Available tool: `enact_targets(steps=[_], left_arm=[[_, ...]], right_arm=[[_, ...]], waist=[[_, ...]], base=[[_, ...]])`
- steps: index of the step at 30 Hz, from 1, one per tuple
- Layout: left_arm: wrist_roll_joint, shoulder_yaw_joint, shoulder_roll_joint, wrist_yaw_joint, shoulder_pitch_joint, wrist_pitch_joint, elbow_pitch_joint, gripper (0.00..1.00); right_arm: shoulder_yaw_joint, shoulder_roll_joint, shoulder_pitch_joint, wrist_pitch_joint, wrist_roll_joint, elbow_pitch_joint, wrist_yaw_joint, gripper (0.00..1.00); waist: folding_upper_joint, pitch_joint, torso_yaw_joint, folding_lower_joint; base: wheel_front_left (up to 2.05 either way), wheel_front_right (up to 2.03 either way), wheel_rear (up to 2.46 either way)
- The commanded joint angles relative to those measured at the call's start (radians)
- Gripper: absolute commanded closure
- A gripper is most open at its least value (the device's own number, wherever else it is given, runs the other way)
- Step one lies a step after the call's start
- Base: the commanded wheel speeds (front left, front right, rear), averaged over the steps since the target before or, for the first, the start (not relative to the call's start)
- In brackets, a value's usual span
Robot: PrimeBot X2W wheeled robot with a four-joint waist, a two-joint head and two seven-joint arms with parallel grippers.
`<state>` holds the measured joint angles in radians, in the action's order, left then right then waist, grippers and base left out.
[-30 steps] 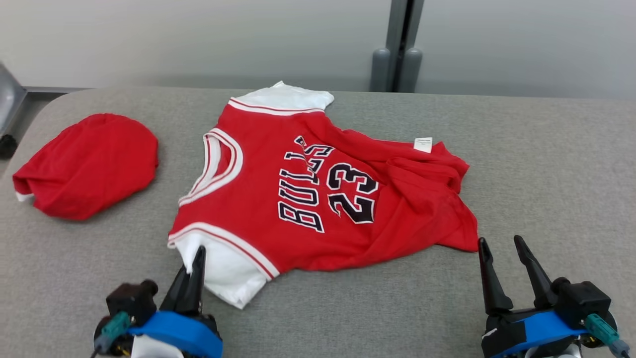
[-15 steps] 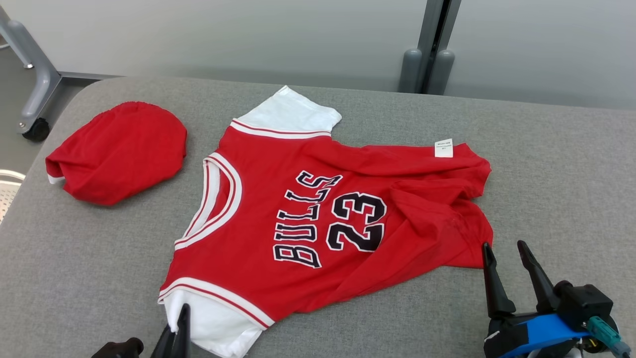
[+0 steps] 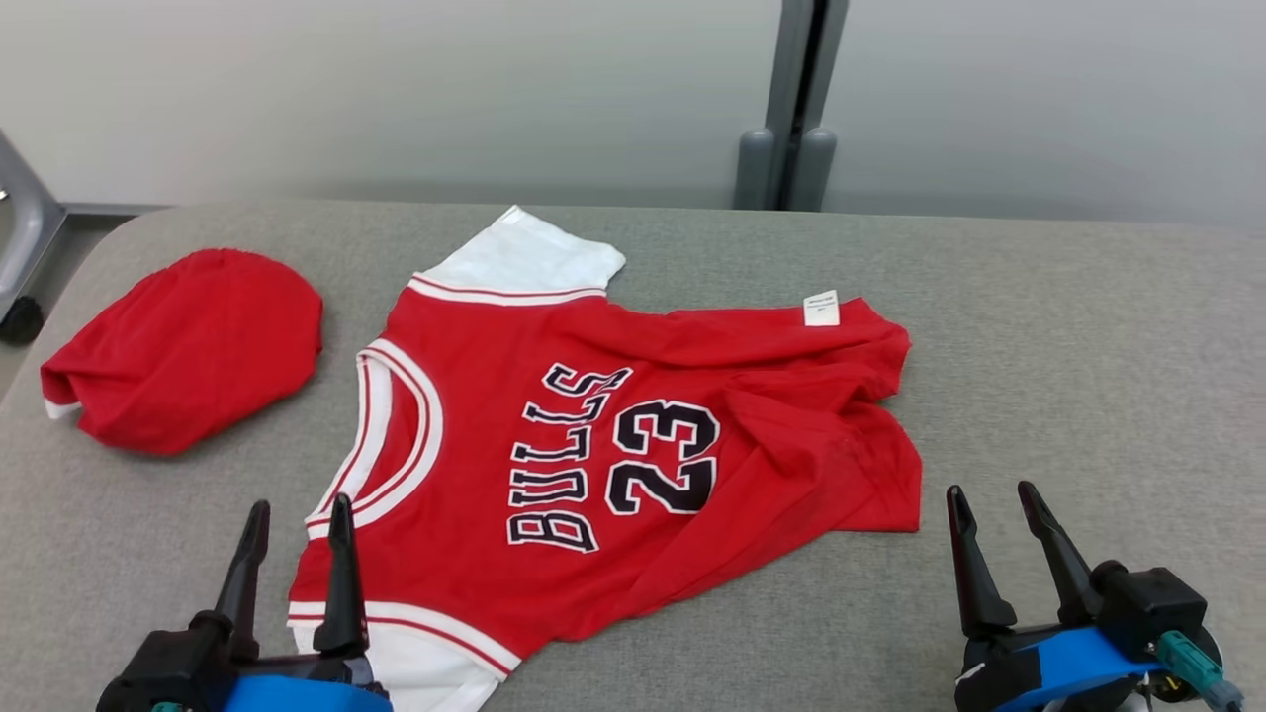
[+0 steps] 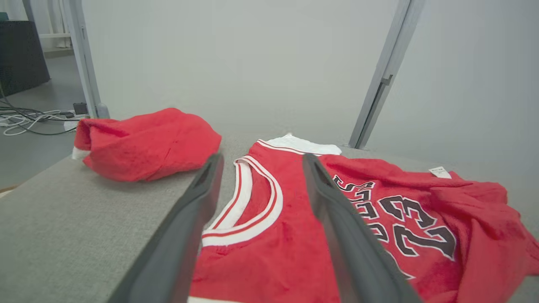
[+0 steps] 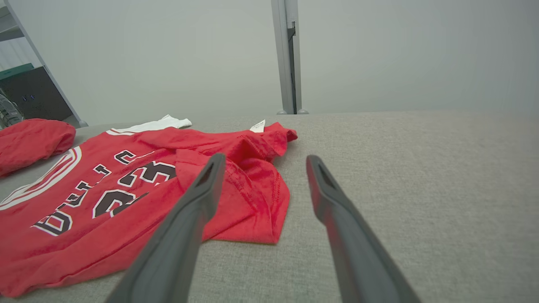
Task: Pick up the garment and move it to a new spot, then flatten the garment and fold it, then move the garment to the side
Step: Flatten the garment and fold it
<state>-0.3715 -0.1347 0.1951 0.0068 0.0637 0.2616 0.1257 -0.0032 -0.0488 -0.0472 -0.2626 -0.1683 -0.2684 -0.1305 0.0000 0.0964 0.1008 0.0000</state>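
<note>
The garment (image 3: 593, 435) is a red jersey with white sleeves, lettered BULLS 23, lying face up on the grey table (image 3: 1088, 346), its right half wrinkled. My left gripper (image 3: 300, 504) stands open at the jersey's near-left corner, one finger over the red shoulder by the collar, nothing between the fingers. In the left wrist view the left gripper (image 4: 263, 158) has its open fingers either side of the neckline of the garment (image 4: 294, 235). My right gripper (image 3: 989, 489) is open just right of the hem. In the right wrist view the right gripper (image 5: 265, 158) points past the hem corner of the garment (image 5: 126, 198).
A second red cloth bundle (image 3: 188, 346) lies at the table's far left. A grey post (image 3: 791, 99) stands behind the table against the wall. A metal frame leg with a caster (image 3: 20, 237) is off the left edge.
My left gripper was shut at the white near sleeve and now stands open, the sleeve let go. The head camera has shifted. The right gripper has stayed open.
</note>
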Motion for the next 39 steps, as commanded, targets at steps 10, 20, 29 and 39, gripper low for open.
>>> enact_targets(steps=[10,20,29,39], left_arm=[[0.152,0.118,-0.086,-0.088,-0.007,0.004,-0.029,0.0],[0.22,0.176,-0.114,-0.122,-0.046,0.005,0.069,0.0],[0.241,0.185,-0.119,-0.136,-0.075,0.005,0.073,0.0],[0.236,0.175,-0.131,-0.14,-0.092,0.005,0.071,0.0]], right_arm=[[0.014,-0.003,0.032,-0.003,-0.002,-0.005,0.0,0.0],[0.001,-0.003,0.062,-0.003,0.001,-0.001,0.0,0.0],[0.02,-0.003,0.05,-0.003,-0.012,0.001,0.0,0.0],[0.148,-0.087,-0.103,0.002,-0.012,-0.068,0.0,0.0]], waist=[[0.0,-0.055,-0.083,0.0],[0.0,-0.06,-0.112,0.0],[0.0,-0.047,-0.108,0.0],[0.0,-0.01,-0.065,0.0]], base=[[0.0,0.0,0.0],[0.0,0.0,0.0],[0.0,0.0,0.0],[0.0,0.0,0.0]])
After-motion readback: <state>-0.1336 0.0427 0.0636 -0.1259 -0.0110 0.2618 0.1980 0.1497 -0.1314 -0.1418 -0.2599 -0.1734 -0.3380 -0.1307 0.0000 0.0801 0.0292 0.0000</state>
